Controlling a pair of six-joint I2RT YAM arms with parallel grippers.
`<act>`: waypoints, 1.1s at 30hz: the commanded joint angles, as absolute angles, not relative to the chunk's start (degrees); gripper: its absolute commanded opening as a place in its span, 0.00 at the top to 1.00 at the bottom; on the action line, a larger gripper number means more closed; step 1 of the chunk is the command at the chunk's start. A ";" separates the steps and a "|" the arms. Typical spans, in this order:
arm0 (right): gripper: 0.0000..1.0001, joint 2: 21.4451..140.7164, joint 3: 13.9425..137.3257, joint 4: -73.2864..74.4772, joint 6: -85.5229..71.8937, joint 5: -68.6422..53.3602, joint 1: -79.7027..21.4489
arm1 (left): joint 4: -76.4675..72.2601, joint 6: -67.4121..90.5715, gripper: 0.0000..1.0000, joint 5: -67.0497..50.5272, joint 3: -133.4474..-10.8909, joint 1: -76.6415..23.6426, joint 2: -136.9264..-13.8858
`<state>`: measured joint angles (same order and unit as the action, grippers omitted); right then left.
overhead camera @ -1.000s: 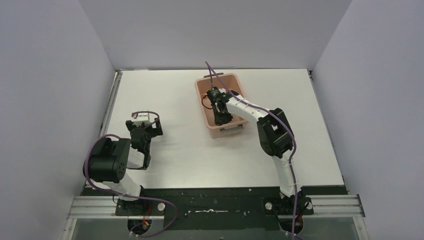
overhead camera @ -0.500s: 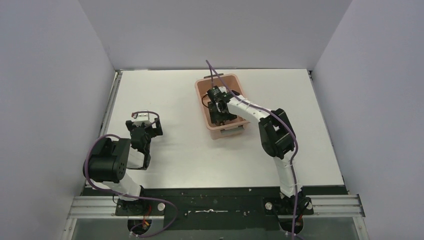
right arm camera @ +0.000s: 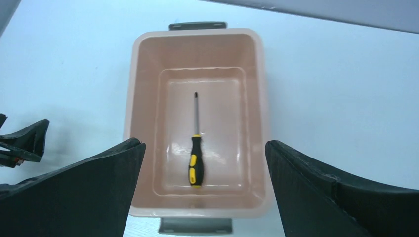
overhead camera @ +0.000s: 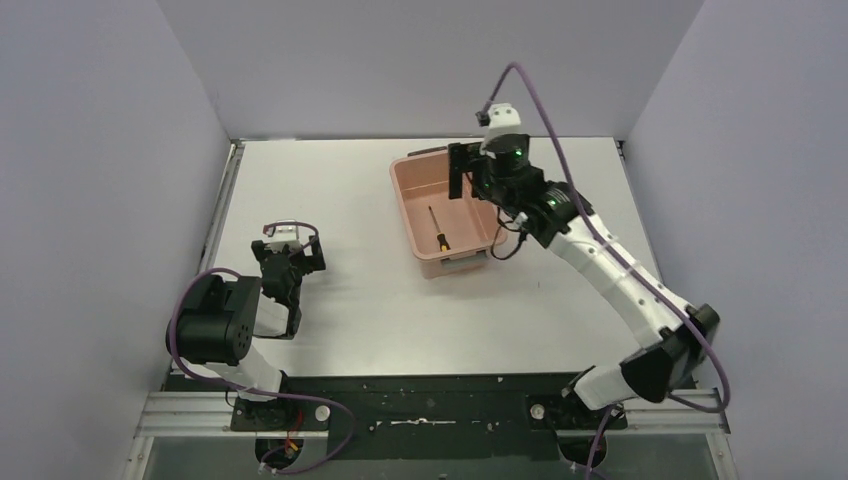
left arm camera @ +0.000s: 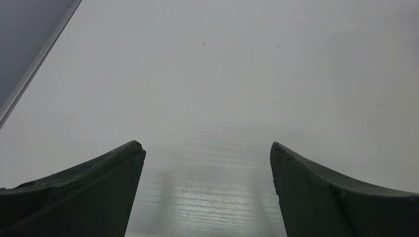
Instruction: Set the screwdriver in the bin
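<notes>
The screwdriver [overhead camera: 437, 232], with its yellow and black handle, lies flat on the floor of the salmon-pink bin [overhead camera: 404, 200], free of any gripper. From the right wrist view the screwdriver [right arm camera: 195, 158] points its tip at the bin's [right arm camera: 143, 113] far end. My right gripper [overhead camera: 470, 172] hangs open and empty above the bin's far right side, jaws spread wide [right arm camera: 205, 143]. Over bare table at the near left, my left gripper [overhead camera: 290, 258] is open and holds nothing [left arm camera: 206, 145].
Grey handle clips [right arm camera: 195, 226] stick out at both short ends of the bin. White table [overhead camera: 330, 190] lies all round it, closed in by grey walls [overhead camera: 120, 150] on the left, back and right.
My right gripper opened inside the bin, let go of the screwdriver, then rose up and back out of the bin. The left arm has not moved.
</notes>
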<state>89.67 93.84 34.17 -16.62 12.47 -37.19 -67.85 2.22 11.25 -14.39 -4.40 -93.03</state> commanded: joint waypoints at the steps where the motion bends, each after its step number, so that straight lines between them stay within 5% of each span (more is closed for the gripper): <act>1: 0.00 76.37 78.08 23.70 -12.22 17.21 -31.88 | -69.26 1.69 0.03 10.38 -14.59 -4.21 -92.31; 8: 0.00 53.71 44.73 5.10 -9.04 20.65 -23.84 | -69.20 1.69 0.03 10.43 -14.59 -4.22 -92.29; 15: 0.00 41.48 24.82 -3.24 -13.00 26.63 -23.27 | -69.28 1.68 0.03 10.46 -14.59 -4.22 -92.33; 33: 0.00 40.17 20.67 -5.61 -13.28 25.58 -23.29 | -68.99 1.69 0.03 10.50 -14.85 -4.22 -92.44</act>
<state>39.90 19.53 -1.76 -12.62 24.67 -23.59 -67.85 2.22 11.25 -14.39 -4.40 -93.03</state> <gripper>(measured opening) 0.999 0.974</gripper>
